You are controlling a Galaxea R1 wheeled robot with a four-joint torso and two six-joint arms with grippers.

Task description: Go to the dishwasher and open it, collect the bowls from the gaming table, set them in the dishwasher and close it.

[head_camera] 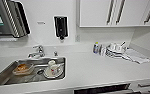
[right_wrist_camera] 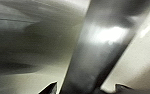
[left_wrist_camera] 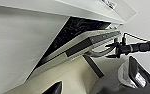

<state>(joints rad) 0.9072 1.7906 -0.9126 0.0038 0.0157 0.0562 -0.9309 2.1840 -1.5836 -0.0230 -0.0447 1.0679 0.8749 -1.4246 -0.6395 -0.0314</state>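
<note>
Slippage was your main risk: the dishwasher (left_wrist_camera: 91,41) under the counter (head_camera: 96,67) stood only partly open, its door tilted, the right gripper (left_wrist_camera: 113,48) hooked at the door's handle, and since I couldn't tell whether its fingers were clenched, the door could have dropped or swung back.

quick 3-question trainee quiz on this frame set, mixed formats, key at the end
1. True or false: the dishwasher door is fully shut.
2. What sits in the sink? A) a cup and a plate; B) a red bowl; C) a folded cloth.
3. Short answer: which tool is at the dishwasher's handle in the left wrist view?

Key: 1 false, the door is tilted partly open. 2 A. 3 the right tool.
</note>
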